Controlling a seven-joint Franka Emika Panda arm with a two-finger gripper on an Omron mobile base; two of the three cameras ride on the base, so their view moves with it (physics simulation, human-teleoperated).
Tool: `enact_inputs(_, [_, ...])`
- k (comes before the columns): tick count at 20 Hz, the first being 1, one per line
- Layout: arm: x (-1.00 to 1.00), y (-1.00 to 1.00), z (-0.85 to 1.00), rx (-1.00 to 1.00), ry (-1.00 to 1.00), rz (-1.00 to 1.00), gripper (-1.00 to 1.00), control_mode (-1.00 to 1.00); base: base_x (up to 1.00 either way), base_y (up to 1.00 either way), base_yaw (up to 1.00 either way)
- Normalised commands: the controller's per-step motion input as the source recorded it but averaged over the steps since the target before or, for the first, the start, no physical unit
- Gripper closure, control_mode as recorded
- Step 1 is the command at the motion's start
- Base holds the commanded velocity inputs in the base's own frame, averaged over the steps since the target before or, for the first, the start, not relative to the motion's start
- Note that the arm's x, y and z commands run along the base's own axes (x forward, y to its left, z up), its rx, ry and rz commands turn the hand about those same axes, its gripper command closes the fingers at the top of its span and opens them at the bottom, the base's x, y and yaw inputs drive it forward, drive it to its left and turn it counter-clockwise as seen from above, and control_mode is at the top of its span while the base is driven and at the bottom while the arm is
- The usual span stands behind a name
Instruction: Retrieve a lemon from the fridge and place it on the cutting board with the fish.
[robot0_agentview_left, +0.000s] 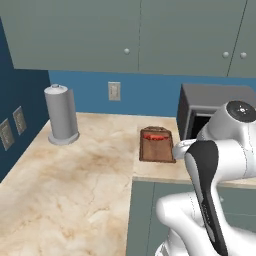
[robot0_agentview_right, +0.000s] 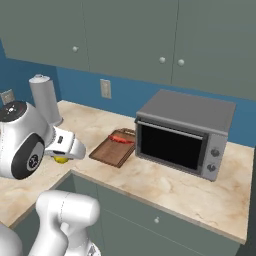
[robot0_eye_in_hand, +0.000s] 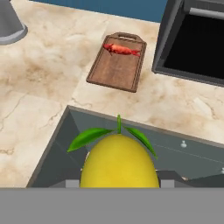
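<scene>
Left base view: a pale marbled counter (robot0_agentview_left: 75, 170) wraps around a corner under grey-green wall cabinets (robot0_agentview_left: 135, 35) and a blue wall. A grey paper towel holder (robot0_agentview_left: 61, 114) stands upright near the back left. Toward the right lies the cutting board (robot0_agentview_left: 157, 145), a small dark brown wooden rectangle, flat on the counter, with a red fish (robot0_agentview_left: 156, 136) across its far end. Just beside the board, to its right, is a grey toaster oven (robot0_agentview_left: 212, 107), partly hidden by the white arm (robot0_agentview_left: 220, 150) rising from the lower right.

Right base view: the toaster oven (robot0_agentview_right: 186, 132) shows whole, with a dark glass door and two knobs. The cutting board (robot0_agentview_right: 114, 148) sits just beside its left side, the fish (robot0_agentview_right: 121, 139) at the end near the wall. At the left, the arm's hand hangs over the counter's edge, and a small patch of bright yellow, the lemon (robot0_agentview_right: 61, 159), peeks out beneath it, well apart from the board.

Hand view: the lemon (robot0_eye_in_hand: 119, 161) is large at the bottom, bright yellow and rounded, with a short green stem and two green leaves spreading from its top. It sits in the gripper (robot0_eye_in_hand: 117, 183), whose fingers are closed against its sides, mostly hidden behind the fruit. Beyond it lie the counter edge, the cutting board (robot0_eye_in_hand: 114, 70) with the fish (robot0_eye_in_hand: 121, 50) at its far end, and the toaster oven's dark front (robot0_eye_in_hand: 197, 39).
</scene>
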Motion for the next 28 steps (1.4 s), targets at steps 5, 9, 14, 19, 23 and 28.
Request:
enact_inputs(5, [0.00,0.00,0.00,0.00,0.00,0.00,1.00,1.00,0.70,0.05,0.00])
enact_inputs(9, [0.00,0.00,0.00,0.00,0.00,0.00,1.00,1.00,0.44,0.00,0.00])
enact_inputs(14, [0.04,0.00,0.00,0.00,0.00,0.00,1.00,-1.00,0.00,0.00,0.00])
enact_inputs(19, [0.49,0.05,-0.15,0.01,-0.01,0.00,1.00,-1.00,0.00,0.00,0.00])
enact_inputs(23, [0.76,0.28,-0.34,0.00,-0.07,-0.10,1.00,-1.00,0.00,0.00,0.00])
enact_inputs(28, [0.87,0.06,-0.34,0.01,-0.02,-0.20,1.00,-1.00,0.00,0.00,0.00])
